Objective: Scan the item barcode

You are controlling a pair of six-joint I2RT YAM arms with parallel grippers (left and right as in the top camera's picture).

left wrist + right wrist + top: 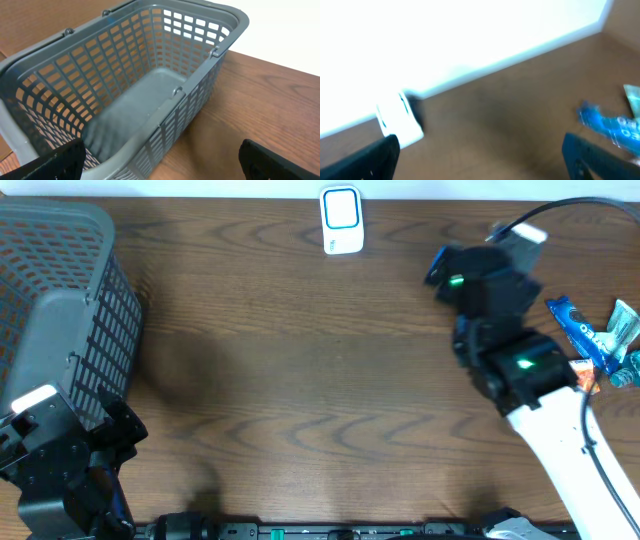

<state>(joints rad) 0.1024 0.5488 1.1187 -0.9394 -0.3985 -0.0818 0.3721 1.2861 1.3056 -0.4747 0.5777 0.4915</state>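
I am seeing the right gripper (480,159) and the left gripper (160,162) spread wide and holding nothing, so I am planning to take the blue packet (578,328), lying at the far right of the table (300,380), by its edge, leaving its barcode clear for the white scanner (341,220), its print being too blurred to read.

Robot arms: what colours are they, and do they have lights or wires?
The right arm is mostly black and blocky, with two green lights, a white lower part and a thin black cable. The left arm is black too, with a small white patch. Both the left pincer and the right pincer have black fingers.
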